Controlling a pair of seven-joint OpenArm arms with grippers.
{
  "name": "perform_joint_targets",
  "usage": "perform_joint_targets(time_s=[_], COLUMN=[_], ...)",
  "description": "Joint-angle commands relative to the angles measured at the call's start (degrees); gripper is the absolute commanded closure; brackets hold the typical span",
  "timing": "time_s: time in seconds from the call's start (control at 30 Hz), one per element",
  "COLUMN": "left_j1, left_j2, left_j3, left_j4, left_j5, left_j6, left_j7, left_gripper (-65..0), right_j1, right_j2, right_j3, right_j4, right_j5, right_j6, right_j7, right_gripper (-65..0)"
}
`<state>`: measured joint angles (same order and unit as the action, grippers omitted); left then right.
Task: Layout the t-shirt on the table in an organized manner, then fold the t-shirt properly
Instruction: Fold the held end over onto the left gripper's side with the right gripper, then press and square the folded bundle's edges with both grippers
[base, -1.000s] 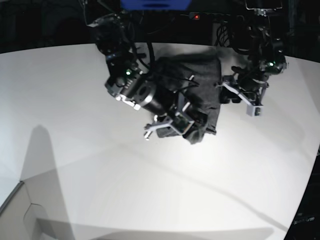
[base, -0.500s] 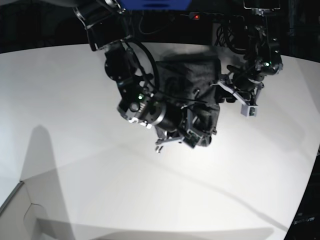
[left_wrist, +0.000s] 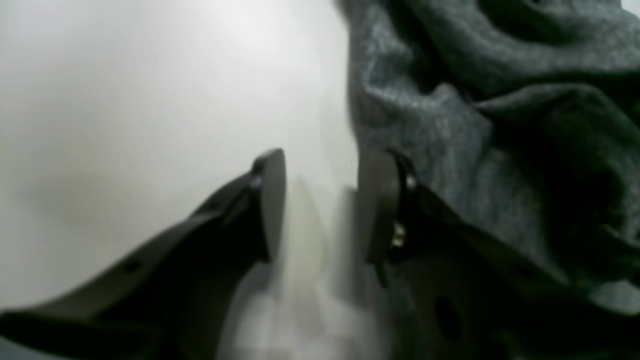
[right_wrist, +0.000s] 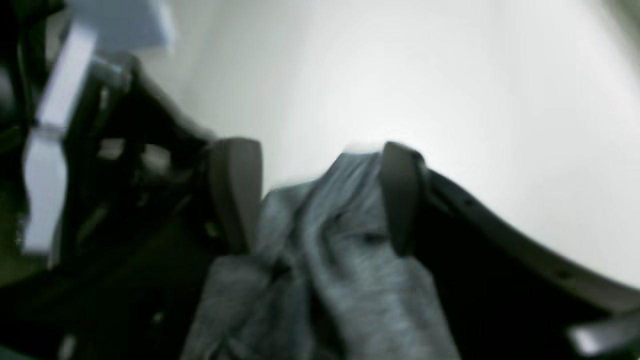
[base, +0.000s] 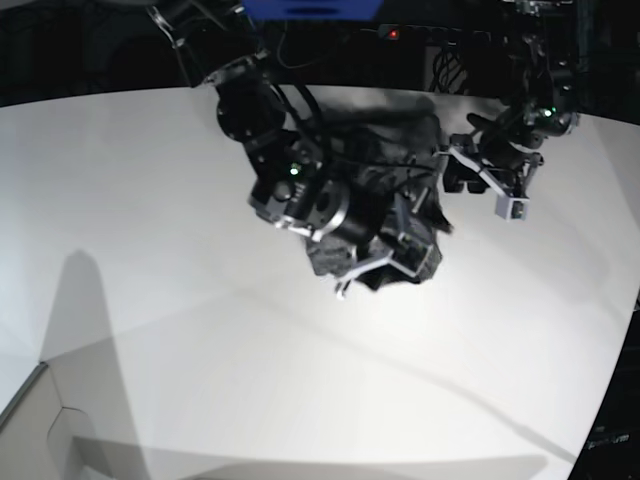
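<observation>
Since the earlier frame, the right gripper (right_wrist: 320, 200) has been moved toward the table (base: 150, 250) centre; its jaws are parted, with fabric between them. One t-shirt (base: 400, 190) lies bunched. The left gripper (left_wrist: 320, 205) is held apart, empty, beside it. No writing is legible.

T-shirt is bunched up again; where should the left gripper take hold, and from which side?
Probably the side edge of the t-shirt next to the left gripper, approached from the bare table side. In the left wrist view that edge runs fairly straight along the open jaws, while the rest is deep wrinkles. The right gripper straddles a ridge of fabric, jaws apart.
</observation>
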<state>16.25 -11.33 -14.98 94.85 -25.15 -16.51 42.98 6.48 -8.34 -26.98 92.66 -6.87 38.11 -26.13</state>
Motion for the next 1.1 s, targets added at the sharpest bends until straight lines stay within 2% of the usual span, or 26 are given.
perform_joint_targets(time_s=[0.0, 0.17, 0.3, 0.57, 0.93, 1.0, 1.07], left_j1=[0.6, 2.4, 2.4, 2.2, 3.9, 3.9, 3.9], left_j2=[-0.8, -0.8, -0.8, -1.1, -1.1, -0.8, -0.7], left_j3=[-1.2, -7.4, -11.0, -13.9, -14.0, -15.0, -16.1], left_j4=[1.6, 2.6, 2.6, 2.7, 3.0, 3.0, 3.0], left_j5=[-0.7, -0.9, -0.9, -0.9, -1.0, -1.0, -1.0], left_j6=[-0.3, -0.8, -0.8, -0.9, -0.9, -0.9, -0.9], left_j7=[-1.1, -1.1, -1.1, -1.1, -1.6, -1.6, -1.6], left_gripper=[-23.8, -23.8, -23.8, -23.8, -23.8, -23.8, -23.8], right_j1=[-0.1, -5.6, -11.7, -16.5, -14.4, -14.3, -14.4], right_j2=[-0.7, -0.5, 0.5, 0.5, 0.4, 0.4, 0.4], right_j3=[1.8, 9.6, 12.8, 13.5, 13.7, 13.4, 13.1], right_j4=[2.8, 9.0, 12.9, 13.0, 7.3, 6.9, 6.8], right_j5=[0.9, 1.0, 1.2, 1.2, 1.2, 1.2, 1.3], right_j6=[0.0, 0.1, 0.1, 0.0, 0.0, 0.3, 0.4], right_j7=[1.5, 0.9, -3.5, -4.7, -4.7, -4.7, -4.7], right_gripper=[-39.8, -39.9, -40.3, -40.1, -39.7, -36.5, -29.1])
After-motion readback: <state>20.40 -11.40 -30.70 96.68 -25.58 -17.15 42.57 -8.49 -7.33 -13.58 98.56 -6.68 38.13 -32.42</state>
